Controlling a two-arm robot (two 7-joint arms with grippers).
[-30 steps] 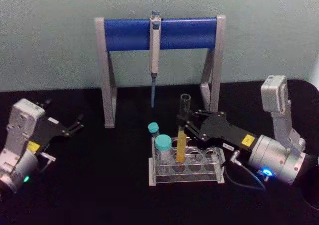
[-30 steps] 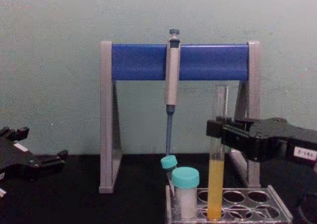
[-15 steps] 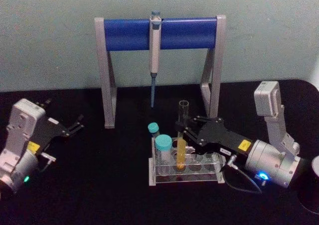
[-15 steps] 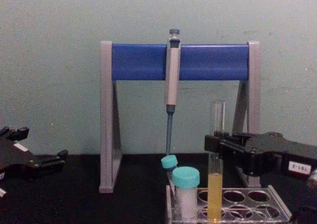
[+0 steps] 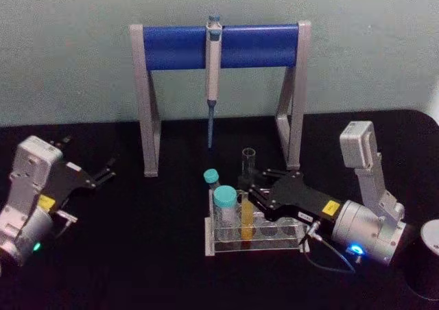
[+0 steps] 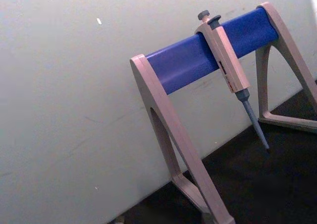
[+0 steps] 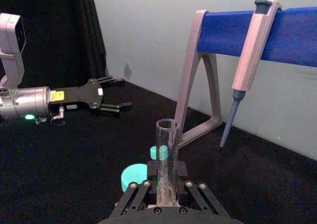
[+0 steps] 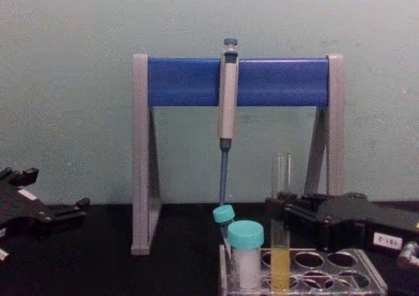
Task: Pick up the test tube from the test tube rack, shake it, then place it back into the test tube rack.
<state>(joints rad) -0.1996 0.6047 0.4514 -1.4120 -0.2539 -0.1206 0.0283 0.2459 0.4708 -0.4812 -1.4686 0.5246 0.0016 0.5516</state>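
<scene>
The test tube (image 5: 247, 180) is a tall clear tube with yellow-orange liquid in its lower part. It stands upright in a hole of the clear test tube rack (image 5: 288, 245), near the rack's left half. My right gripper (image 5: 251, 185) is shut on the test tube about halfway up, just above the rack's top plate. From the chest view the test tube (image 8: 281, 178) rises above the right gripper (image 8: 277, 212) and its liquid reaches down into the rack (image 8: 340, 284). The right wrist view shows the tube (image 7: 167, 149) held between the fingers. My left gripper (image 5: 106, 171) is parked open at the left.
A grey-and-blue pipette stand (image 5: 178, 47) with a hanging pipette (image 5: 212, 70) stands behind the rack. Two teal-capped vials (image 5: 224, 200) sit in the rack's left end, close beside the tube. A dark round part of my right arm shows at the right edge.
The right gripper has come down with the test tube, and the tube has sunk deeper into the rack hole. The left arm has stayed still.
</scene>
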